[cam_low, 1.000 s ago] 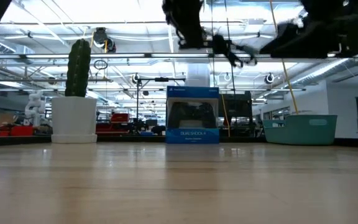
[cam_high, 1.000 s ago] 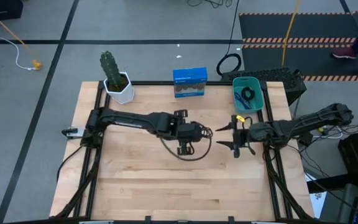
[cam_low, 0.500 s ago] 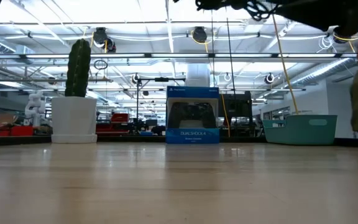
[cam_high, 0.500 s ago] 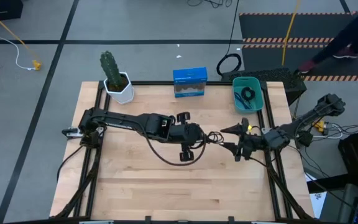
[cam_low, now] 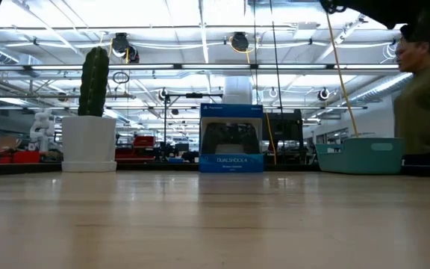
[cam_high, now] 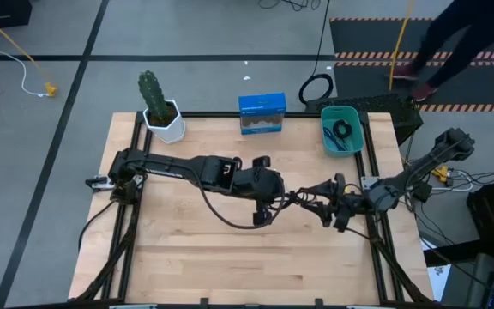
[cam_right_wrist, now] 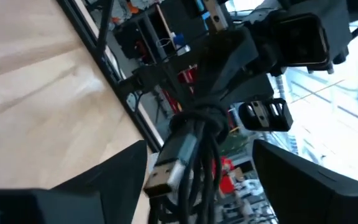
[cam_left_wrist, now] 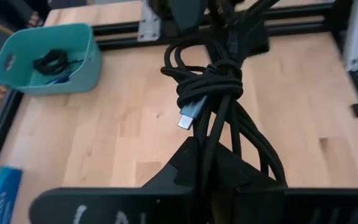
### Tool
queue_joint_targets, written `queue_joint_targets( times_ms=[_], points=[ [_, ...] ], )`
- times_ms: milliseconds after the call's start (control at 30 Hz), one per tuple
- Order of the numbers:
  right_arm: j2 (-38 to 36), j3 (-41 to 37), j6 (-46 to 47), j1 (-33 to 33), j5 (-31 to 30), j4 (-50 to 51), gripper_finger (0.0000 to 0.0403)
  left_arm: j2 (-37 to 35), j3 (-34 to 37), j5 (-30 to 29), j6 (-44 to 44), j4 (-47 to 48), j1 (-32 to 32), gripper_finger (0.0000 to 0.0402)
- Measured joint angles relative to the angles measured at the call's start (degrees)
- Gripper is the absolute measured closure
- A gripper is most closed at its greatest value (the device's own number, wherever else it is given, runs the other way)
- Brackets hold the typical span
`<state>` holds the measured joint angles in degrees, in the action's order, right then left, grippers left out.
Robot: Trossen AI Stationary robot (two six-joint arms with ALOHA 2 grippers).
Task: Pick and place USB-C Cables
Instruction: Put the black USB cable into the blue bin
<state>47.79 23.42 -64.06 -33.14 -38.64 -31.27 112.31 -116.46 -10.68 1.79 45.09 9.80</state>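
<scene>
While two of the three USB-C cables lie in the teal bin (cam_high: 360,129) at the table's far right corner, the coiled black cable (cam_high: 342,130) and the blue-purple cable (cam_high: 333,144) just beside it, the third cable (cam_high: 303,199) is in the air over the middle-right of the table (cam_high: 230,257), caught between the two arms. So the task looks about two thirds done, with the last piece midway through a hand-over.

The left gripper (cam_high: 280,202) reaches across from the left and has the black bundle clamped at one end; in the left wrist view the knotted cords run straight out from its fingers, one silver plug poking free. The right gripper (cam_high: 326,206) meets it head-on from the right. In the right wrist view its two fingers (cam_right_wrist: 124,171) stand wide apart on either side of the bundle, not pressing on it, the plug end hanging between them.

What is left, by my reading: the right gripper needs to close on the bundle, the left needs to let go, and the right arm then has to carry the third cable back to the teal bin, near its own side, and drop it in with the other two
</scene>
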Motion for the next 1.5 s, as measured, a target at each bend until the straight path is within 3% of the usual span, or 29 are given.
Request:
queue_joint_targets(
  times_ms=[133,267,667,767,900,1167,1267,1500],
  points=[
    [2.84,0.03,-2.06,-0.03,-0.42,-2.56,0.0150,0.02,0.00,0.36,-0.03,-0.29,-0.02,0.0392],
    [4.89,0.04,-3.75,-0.03,-2.10,-5.09,0.0191,0.02,0.00,0.35,0.22,-0.28,-0.04,0.0375],
    [5.31,0.04,-4.15,-0.03,-2.28,-5.82,0.0326,0.02,0.02,0.33,1.52,0.21,0.83,0.0359],
    [5.31,0.04,-3.41,-0.03,-2.27,-5.80,0.0353,0.02,0.02,0.34,1.72,0.23,1.42,0.0336],
    [5.29,0.04,-1.70,-0.01,-2.35,-5.79,0.0383,-0.46,0.11,-0.96,1.53,0.33,2.25,0.0272],
    [5.27,0.04,2.34,0.01,-7.78,-5.77,0.0397,-5.35,0.07,-8.63,1.54,4.86,3.99,0.0165],
    [5.29,0.07,5.84,0.26,-9.68,-5.18,0.0397,-7.85,0.07,-11.72,1.74,7.05,4.31,0.0153],
    [5.21,1.85,11.97,1.26,-22.94,-5.28,0.0397,-10.93,0.02,-18.07,7.62,17.53,5.34,0.0166]
  ],
)
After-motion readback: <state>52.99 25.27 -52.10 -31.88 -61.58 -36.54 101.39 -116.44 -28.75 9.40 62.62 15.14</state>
